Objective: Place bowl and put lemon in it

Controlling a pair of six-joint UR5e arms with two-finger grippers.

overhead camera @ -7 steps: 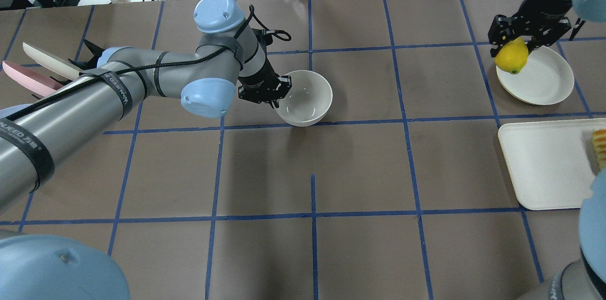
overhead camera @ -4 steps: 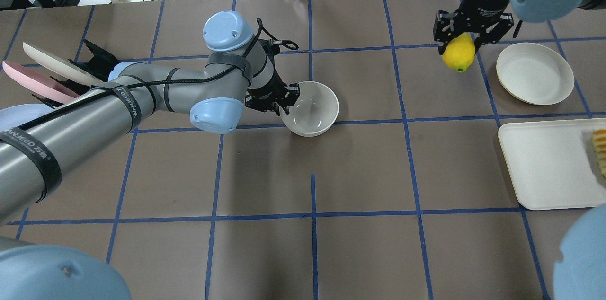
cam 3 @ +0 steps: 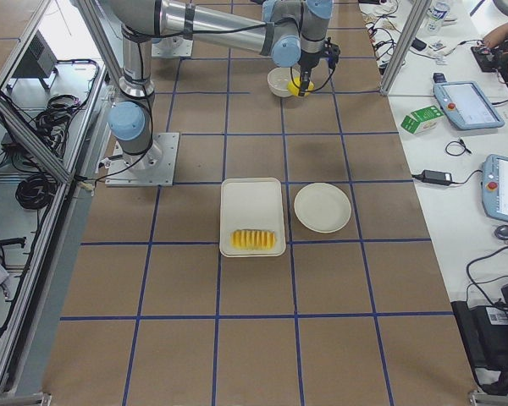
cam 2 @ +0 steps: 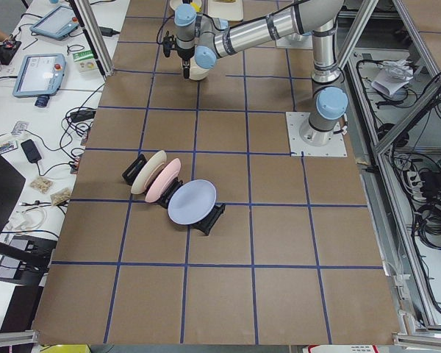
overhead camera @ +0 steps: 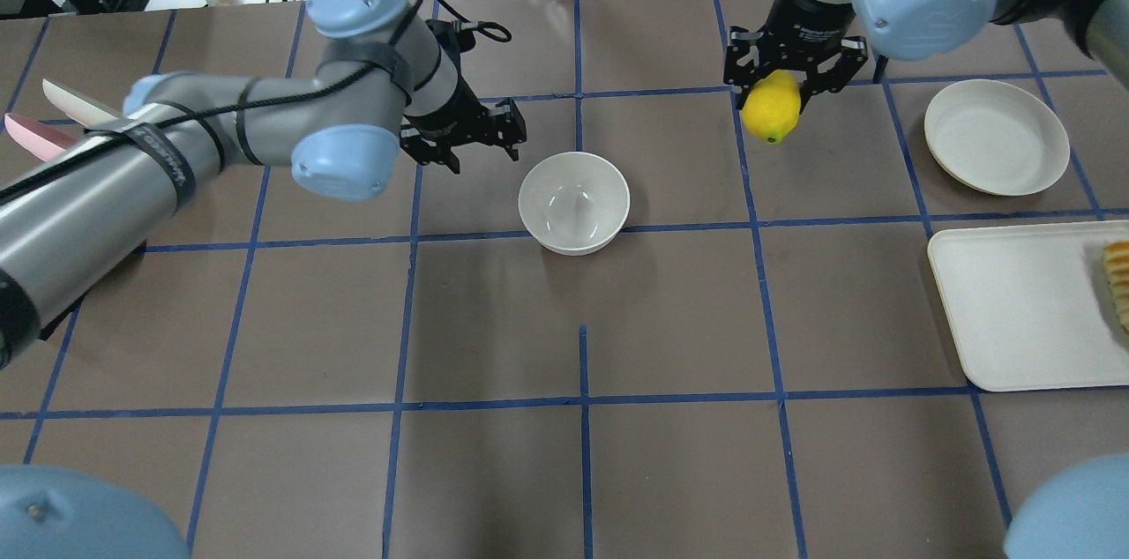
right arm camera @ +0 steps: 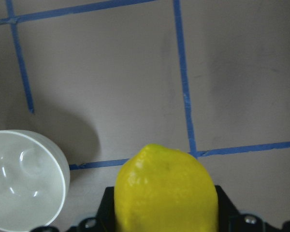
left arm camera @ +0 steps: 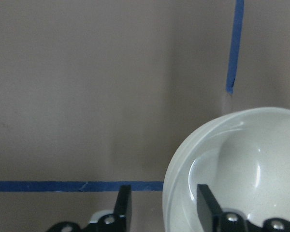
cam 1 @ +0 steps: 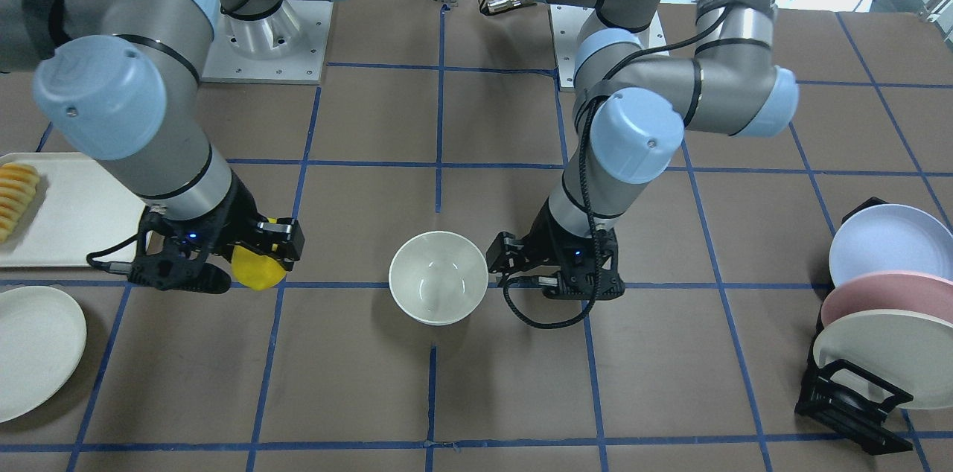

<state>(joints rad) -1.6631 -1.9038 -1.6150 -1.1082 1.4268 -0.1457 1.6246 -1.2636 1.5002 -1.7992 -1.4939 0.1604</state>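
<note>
Upright on the brown table (overhead camera: 670, 321) stands the deep, glossy cream-white bowl (overhead camera: 573, 199). The left gripper (overhead camera: 483, 145) hangs just beside it, jaws wide. The right gripper (overhead camera: 780, 92) clamps the bright yellow oval lemon (overhead camera: 770, 108), apart from the bowl.

The overhead camera is looking forward and down from behind the robot, taking in the middle of the brown surface (overhead camera: 670, 321). The front-facing one is looking back from across it, steeply down, so the sides are swapping. Both are sharing the bowl (overhead camera: 574, 202) near centre. Two end cameras are looking along the surface from high and far; detail there is probably coming through too small to trust. Each wrist camera is pointing down from very close: the left is catching the bowl's rim, the right the lemon (right arm camera: 165, 191) and the bowl.
</note>
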